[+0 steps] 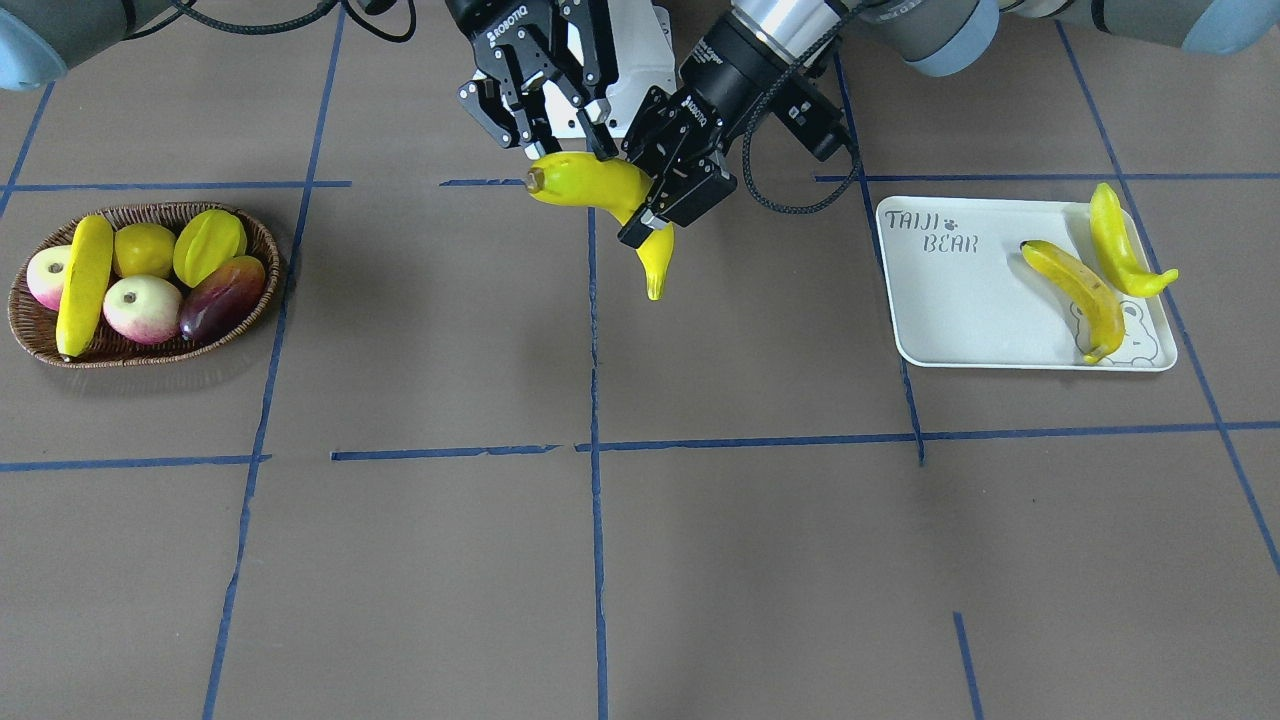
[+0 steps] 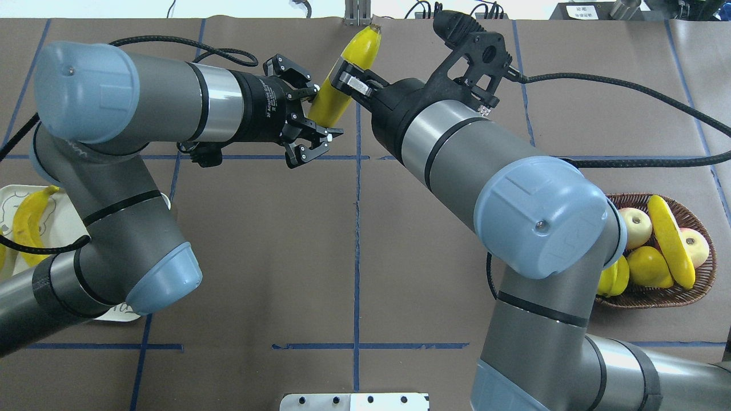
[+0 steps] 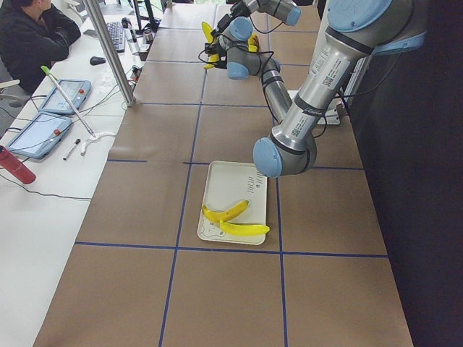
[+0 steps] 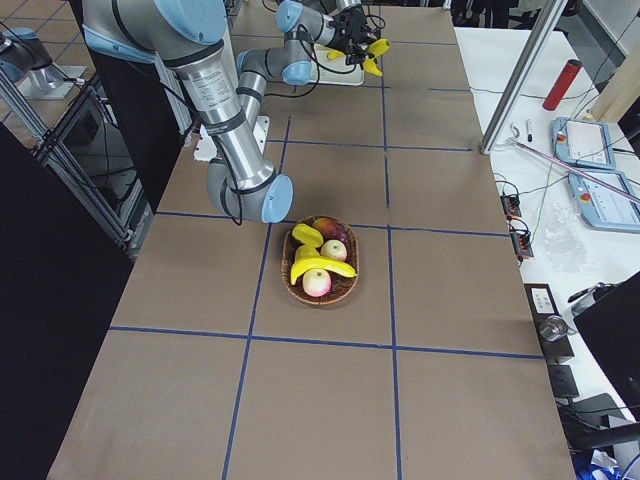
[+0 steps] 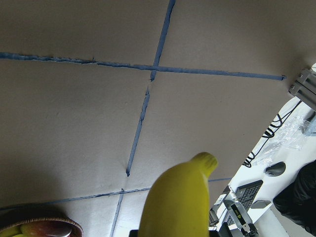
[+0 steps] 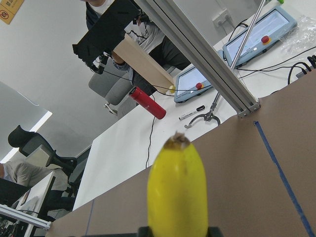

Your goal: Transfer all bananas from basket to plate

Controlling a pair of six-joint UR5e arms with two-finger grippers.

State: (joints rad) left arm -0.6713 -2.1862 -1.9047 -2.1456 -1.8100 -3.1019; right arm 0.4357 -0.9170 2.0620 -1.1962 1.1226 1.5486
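Note:
A yellow banana (image 1: 595, 180) hangs in the air over the table's middle, stem end up; it also shows in the overhead view (image 2: 342, 74). My right gripper (image 1: 568, 150) is opening around its upper part. My left gripper (image 1: 640, 195) is closed against its lower part; in the overhead view (image 2: 322, 114) its fingers straddle the banana's lower end. One banana (image 1: 82, 285) lies in the wicker basket (image 1: 150, 212). Two bananas (image 1: 1075, 290) (image 1: 1120, 245) lie on the "TAIJI BEAR" plate (image 1: 960, 320).
The basket also holds two apples (image 1: 142, 308), a lemon (image 1: 145, 250), a starfruit (image 1: 210, 245) and a dark mango (image 1: 222, 298). A side table with tablets (image 3: 54, 116), a metal post (image 3: 112, 50) and a seated operator (image 3: 32, 36) runs along the far edge.

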